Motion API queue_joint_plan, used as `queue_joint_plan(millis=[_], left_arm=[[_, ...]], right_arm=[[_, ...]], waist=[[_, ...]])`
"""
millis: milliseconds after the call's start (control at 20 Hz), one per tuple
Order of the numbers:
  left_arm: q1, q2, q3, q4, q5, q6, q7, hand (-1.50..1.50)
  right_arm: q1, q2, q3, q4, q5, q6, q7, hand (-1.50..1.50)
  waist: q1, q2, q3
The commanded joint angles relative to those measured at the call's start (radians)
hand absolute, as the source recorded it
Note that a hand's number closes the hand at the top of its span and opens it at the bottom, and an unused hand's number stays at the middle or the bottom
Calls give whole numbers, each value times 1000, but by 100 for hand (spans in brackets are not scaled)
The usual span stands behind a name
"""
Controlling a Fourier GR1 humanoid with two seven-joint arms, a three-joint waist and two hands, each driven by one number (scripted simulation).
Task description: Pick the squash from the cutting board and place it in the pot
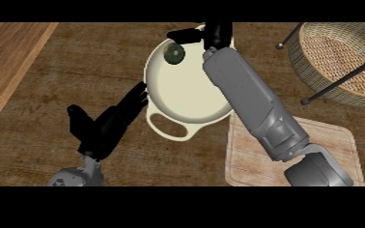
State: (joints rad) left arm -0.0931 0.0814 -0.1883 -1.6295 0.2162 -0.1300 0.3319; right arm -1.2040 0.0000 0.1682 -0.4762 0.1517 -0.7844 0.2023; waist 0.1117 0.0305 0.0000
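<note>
A small, round, dark green squash lies inside the cream pot, near its far left wall. My right forearm reaches across the pot, and the right hand hangs over the far rim with its thumb stretched out to the left just above the squash. No finger is curled round the squash, and a small gap separates it from the thumb. My left hand is open beside the pot's left wall, its straight fingers pointing up at the rim. The light wooden cutting board lies at the lower right with nothing on it, partly under my right arm.
A wicker basket on a dark wire stand sits at the upper right, close to the pot and the board. A lighter wooden strip runs along the upper left. The pot's near handle points toward me.
</note>
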Motion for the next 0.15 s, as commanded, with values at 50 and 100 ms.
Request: queue_joint_plan(millis=[50,100], left_arm=[[1,-9,13,33,-26,27,-16,0],[15,4,23,27,-3,-1,-24,0]], right_arm=[[-53,0,-32,88,-41,-51,-47,-150],[-38,0,3,98,-59,-100,-66,-150]], waist=[[-46,-11,0],[-28,-9,-1]])
